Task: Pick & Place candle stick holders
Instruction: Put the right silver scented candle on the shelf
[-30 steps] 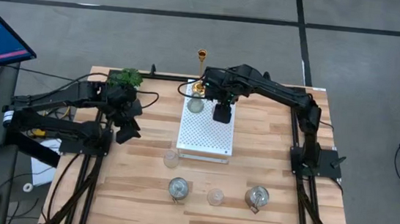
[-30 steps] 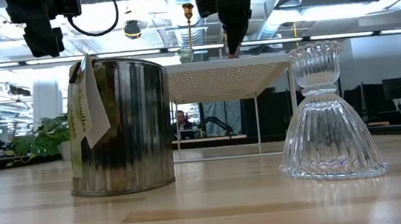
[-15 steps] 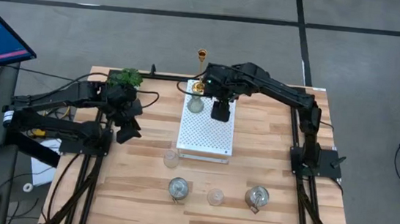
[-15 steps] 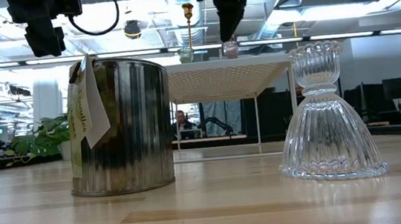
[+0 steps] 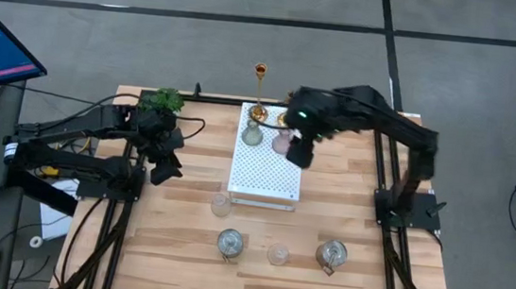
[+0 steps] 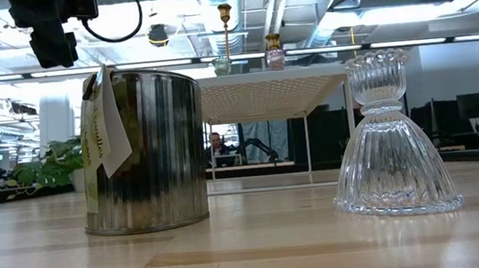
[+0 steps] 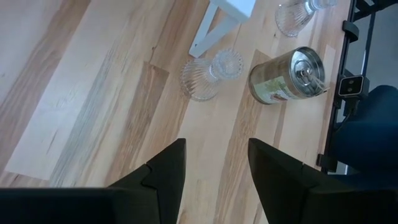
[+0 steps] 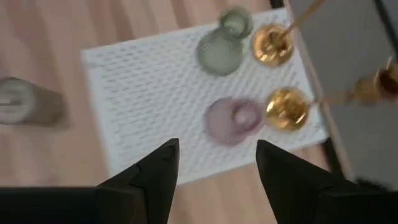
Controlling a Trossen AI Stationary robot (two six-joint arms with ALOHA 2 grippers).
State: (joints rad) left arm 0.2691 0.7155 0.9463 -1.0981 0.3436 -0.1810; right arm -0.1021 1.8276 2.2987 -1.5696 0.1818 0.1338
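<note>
Right gripper (image 5: 301,154) hovers over the right edge of the white perforated board (image 5: 264,178), fingers apart and holding nothing. The pinkish glass holder (image 5: 283,144) stands on the board just beside it, not touched. In the right wrist view it sits beyond the fingertips (image 8: 163,155), clear of them.

Left gripper (image 5: 166,168) waits over the table's left side, near the leafy plant (image 5: 163,100) — jaws parted, empty.

On the board's far end: one greenish glass holder (image 5: 252,134), the pink one, two gold stick holders (image 5: 259,92).

On the bare table (image 5: 173,241) nearer the front: two clear ribbed glass holders (image 5: 278,254) and two silvery tins (image 5: 229,244).

The tin's (image 6: 140,151) paper tag carries writing — not legible in the low view.
</note>
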